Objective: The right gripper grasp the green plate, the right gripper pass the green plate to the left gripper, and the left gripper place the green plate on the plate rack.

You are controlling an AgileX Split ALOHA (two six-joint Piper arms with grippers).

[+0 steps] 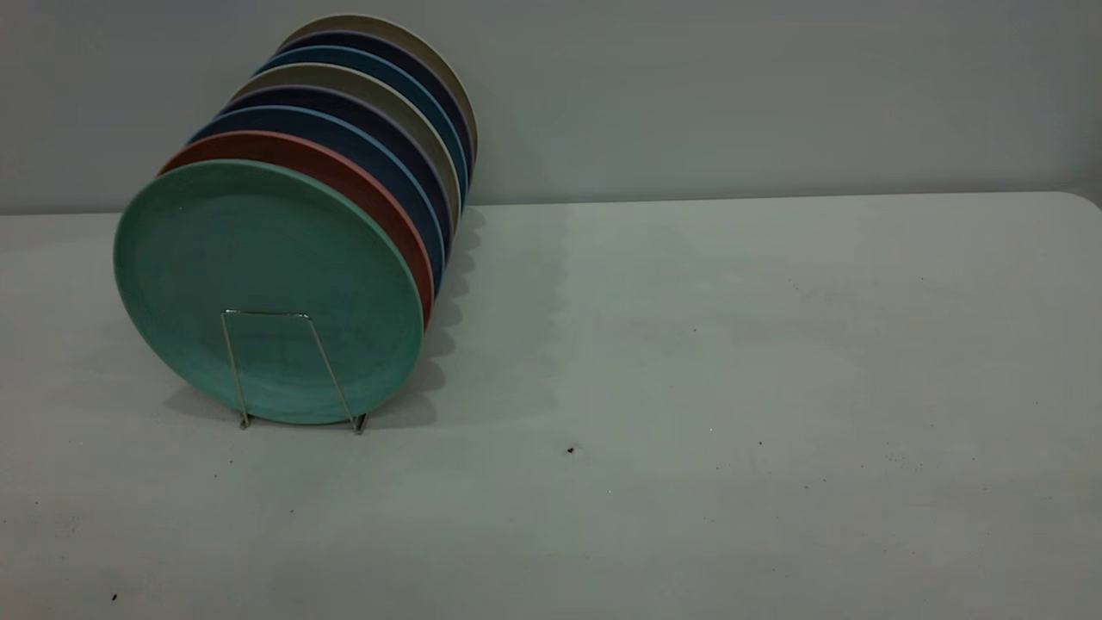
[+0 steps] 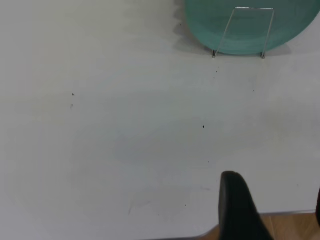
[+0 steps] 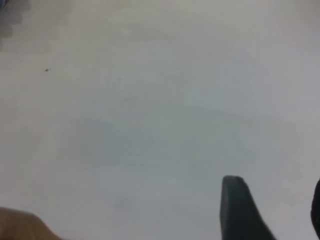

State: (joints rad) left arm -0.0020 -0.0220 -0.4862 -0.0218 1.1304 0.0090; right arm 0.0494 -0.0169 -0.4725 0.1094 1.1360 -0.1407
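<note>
Pale grey wall and a pale tabletop (image 1: 689,344) fill the exterior view, with no arm in sight there. At that view's left the green plate (image 1: 267,288) already stands on edge in the plate rack (image 1: 288,366), foremost in a row of upright plates, with a salmon-pink plate (image 1: 362,185) just behind it and darker blue and beige ones further back; the rack's front wire loop crosses the green plate's lower face. By the look of it the task is essentially done and both arms are drawn back. The left hand (image 2: 272,210) shows only in its own wrist view, near the tabletop's front edge and well apart from the rack, with one dark finger plain and a second at the frame's border, so it appears spread and empty. The right hand (image 3: 272,210) looks the same in its wrist view, spread over bare tabletop with nothing between the fingers. The main risk from here is the leaning row: the green plate rests only against the front loop, and a knock or a jolt to the tabletop could tip it forward or set the stack sliding. Only the exterior view shows the full row of plates; only the wrist views show the hands.
</note>
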